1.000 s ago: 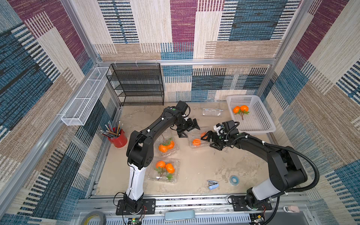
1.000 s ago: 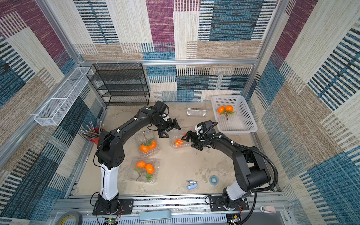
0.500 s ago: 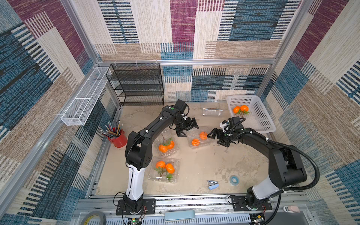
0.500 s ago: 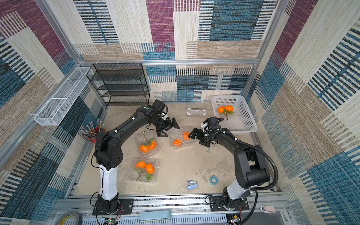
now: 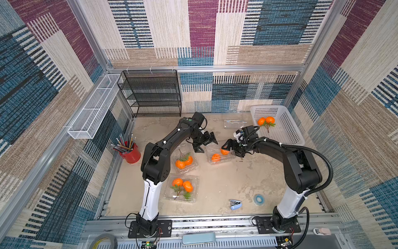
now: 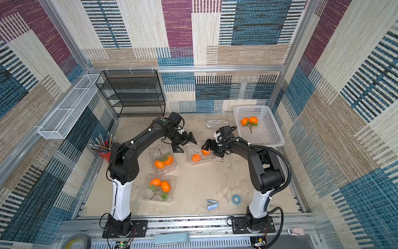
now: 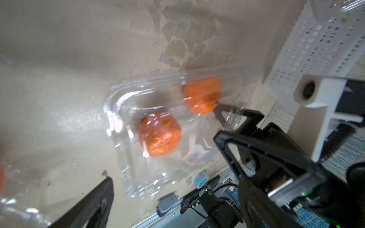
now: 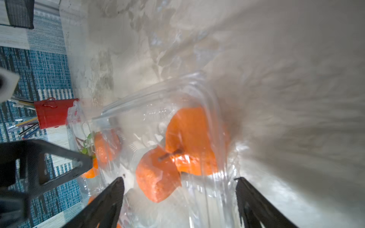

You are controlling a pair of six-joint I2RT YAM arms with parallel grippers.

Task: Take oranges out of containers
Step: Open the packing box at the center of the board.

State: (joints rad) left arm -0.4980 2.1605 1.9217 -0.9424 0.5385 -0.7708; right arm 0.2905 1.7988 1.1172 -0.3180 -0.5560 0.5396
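Right wrist view shows your right gripper [image 8: 178,179] with jaws spread wide and nothing clamped, straddling one end of the clear clamshell container [image 8: 138,110]. The two joined oranges [image 8: 189,138] sit just ahead of the fingertips, inside the plastic. Through the glare I cannot tell whether the lid is fully out of the way.

By my reading you are on the reach-in for this pair. Drop past the rim before closing and take the nearer fruit or the short brown stem between the two. Squeeze slowly, because the thin shell will likely slide or lift along with the fruit. Your left gripper [image 5: 205,144], also open and empty, hovers just across the container from the right one, so use it to pin that rim. Lift straight up, then swing back to the white perforated basket [image 5: 280,133] just behind your right wrist. One leafy pair [image 5: 266,121] already lies in it.

Under you is a mottled beige tabletop [image 5: 226,179], which looks smooth enough to let plastic skate. Two more filled containers [image 5: 184,160] lie back along the left forearm. The red pencil cup [image 5: 132,154] stands well out on that side. The stapler [image 5: 235,203] and tape roll [image 5: 259,199] lie back toward the bases, well apart from the work. Woven patchwork panels wall the cell, and the black mesh rack [image 5: 154,94] stands beyond the left gripper.
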